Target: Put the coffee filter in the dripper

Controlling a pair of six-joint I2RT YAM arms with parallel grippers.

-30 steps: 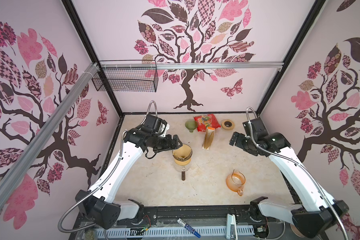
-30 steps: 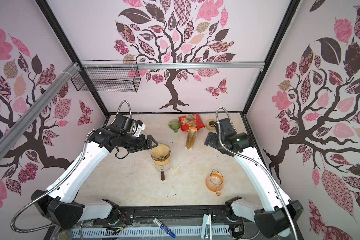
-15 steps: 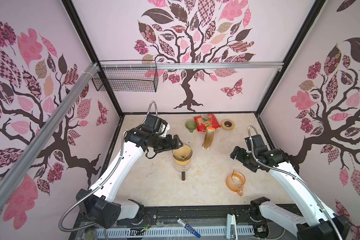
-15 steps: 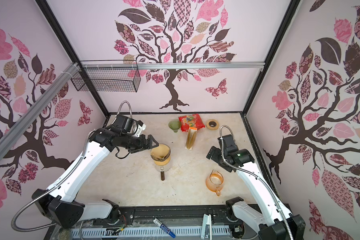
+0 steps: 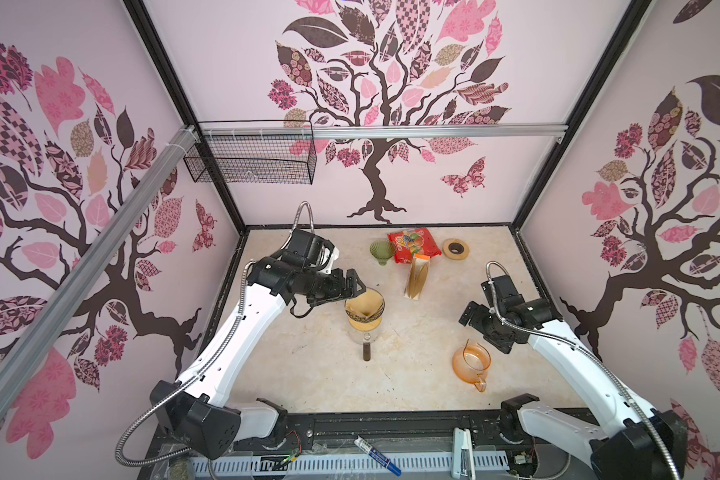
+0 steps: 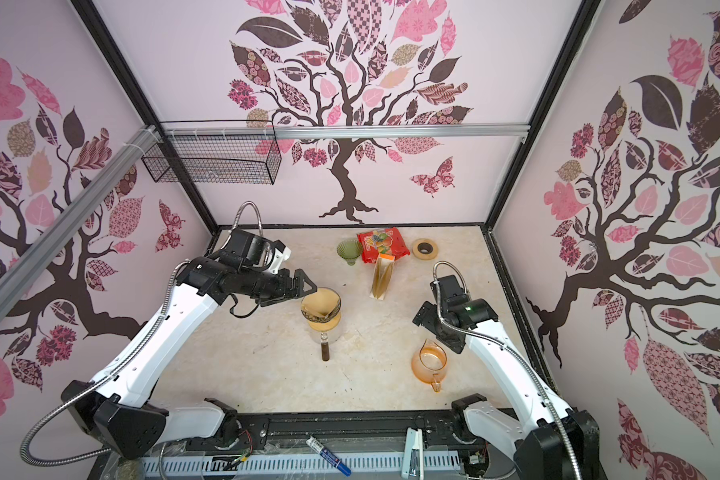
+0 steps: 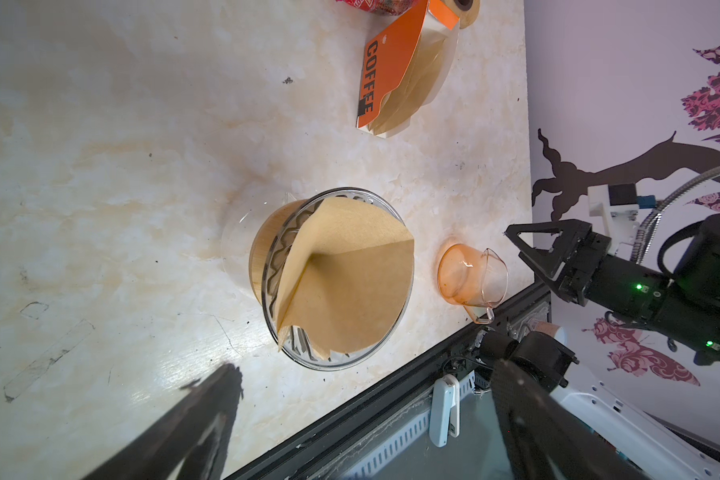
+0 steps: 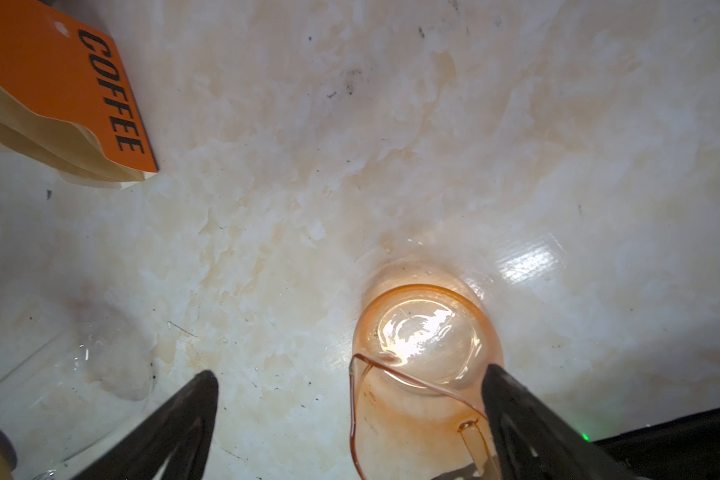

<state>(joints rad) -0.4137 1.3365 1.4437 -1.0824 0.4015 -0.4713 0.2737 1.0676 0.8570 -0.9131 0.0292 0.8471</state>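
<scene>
A brown paper coffee filter (image 5: pixel 366 306) (image 7: pixel 350 274) sits in the glass dripper (image 5: pixel 364 322) (image 7: pixel 275 266), one flap standing above the rim. The dripper rests on a clear carafe at mid-table in both top views. My left gripper (image 5: pixel 357 286) (image 6: pixel 306 282) (image 7: pixel 362 415) hangs open just left of the dripper's rim, holding nothing. My right gripper (image 5: pixel 468 318) (image 6: pixel 422 318) (image 8: pixel 350 428) is open too, low over the table beside an orange glass pitcher (image 5: pixel 471 361) (image 8: pixel 425 345).
An orange filter pack (image 5: pixel 417 280) (image 8: pixel 59 104) marked COFFEE lies behind the dripper. A green glass (image 5: pixel 382 250), a red snack bag (image 5: pixel 414 246) and a tape roll (image 5: pixel 455 248) stand at the back. A wire basket (image 5: pixel 250 162) hangs on the back left wall.
My right arm has drawn back from beside the filter pack toward the front, ending over the orange pitcher. The left arm and the filter have hardly moved.
</scene>
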